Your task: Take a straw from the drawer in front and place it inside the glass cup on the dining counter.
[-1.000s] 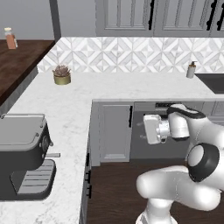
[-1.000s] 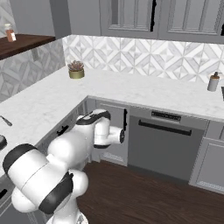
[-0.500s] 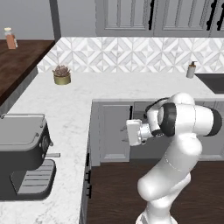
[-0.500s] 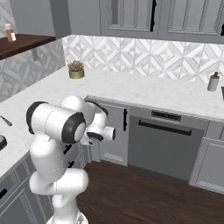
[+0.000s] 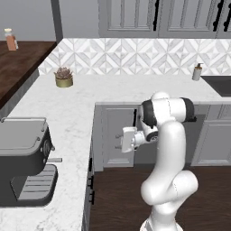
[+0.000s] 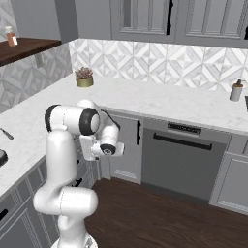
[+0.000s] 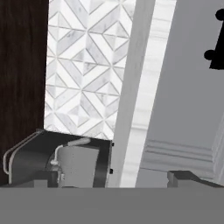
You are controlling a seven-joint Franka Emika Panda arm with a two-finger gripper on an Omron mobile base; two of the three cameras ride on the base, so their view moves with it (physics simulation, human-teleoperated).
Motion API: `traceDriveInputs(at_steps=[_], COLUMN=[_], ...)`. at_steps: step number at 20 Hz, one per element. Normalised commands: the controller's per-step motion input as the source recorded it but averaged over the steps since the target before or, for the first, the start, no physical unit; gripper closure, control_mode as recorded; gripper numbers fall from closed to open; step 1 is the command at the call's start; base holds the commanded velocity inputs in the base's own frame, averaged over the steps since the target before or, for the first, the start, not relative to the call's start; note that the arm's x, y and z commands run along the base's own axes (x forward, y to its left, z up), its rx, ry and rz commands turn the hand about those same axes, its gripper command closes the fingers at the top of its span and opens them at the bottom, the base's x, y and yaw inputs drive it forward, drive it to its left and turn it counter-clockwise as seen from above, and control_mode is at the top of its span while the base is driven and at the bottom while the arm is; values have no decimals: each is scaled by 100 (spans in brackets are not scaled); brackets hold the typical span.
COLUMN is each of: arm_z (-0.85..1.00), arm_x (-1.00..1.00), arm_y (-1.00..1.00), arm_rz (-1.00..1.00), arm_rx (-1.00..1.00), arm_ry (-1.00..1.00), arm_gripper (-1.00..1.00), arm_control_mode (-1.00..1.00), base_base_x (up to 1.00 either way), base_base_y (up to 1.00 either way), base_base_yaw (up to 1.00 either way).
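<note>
White arm (image 5: 169,149), folded low before the corner cabinets, carries my claw (image 5: 118,141) level and turned sideways. Its jaws stand spread wide with nothing between them. In the hand view the two dark tips rise well apart at the bottom edge, and the claw (image 7: 111,178) looks along a grey cabinet front (image 7: 183,100) with a black handle (image 7: 217,43). From the right base camera the claw (image 6: 86,147) hangs just beside the lower cabinet faces.

Next outward, the marble surface (image 5: 113,92) wraps the corner. A dark coffee machine (image 5: 25,158) sits on its near-left run and also shows rolled on its side in the hand view (image 7: 57,162). Farther back stand a potted plant (image 5: 63,77) and the tiled wall (image 5: 135,56).

I cannot tell where the straw lies. The task puts it inside the drawer, and every grey front ahead of me sits flush. I therefore judge it to be shut away, apart from the claw by at least a panel.

I expect the straw to be nearly weightless, thin, stiff enough to hold its line, smooth, and prone to roll. My plan is to pinch it across the middle, jaws square to its length, closing gently so that it neither skids nor tips.
</note>
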Motion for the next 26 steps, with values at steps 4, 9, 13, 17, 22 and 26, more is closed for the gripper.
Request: traceDriveInputs(at_steps=[4,9,13,17,22,26], arm_z=[-27,-14,-22,-32,-36,-27], arm_x=[14,16,19,24,36,30], arm_y=[59,49,32,24,15,13], arm_rz=[0,0,0,0,-5,-9], arm_rx=[7,0,0,-1,-1,0], arm_ry=[0,-5,-13,-5,0,0], arm_gripper=[-100,-100,-100,-100,-100,-100], arm_control_mode=[-100,-100,-100,-100,-100,-100], base_base_x=[0,0,0,0,0,0], base_base_y=[0,0,0,0,0,0], base_base_yaw=[0,0,0,0,0,0])
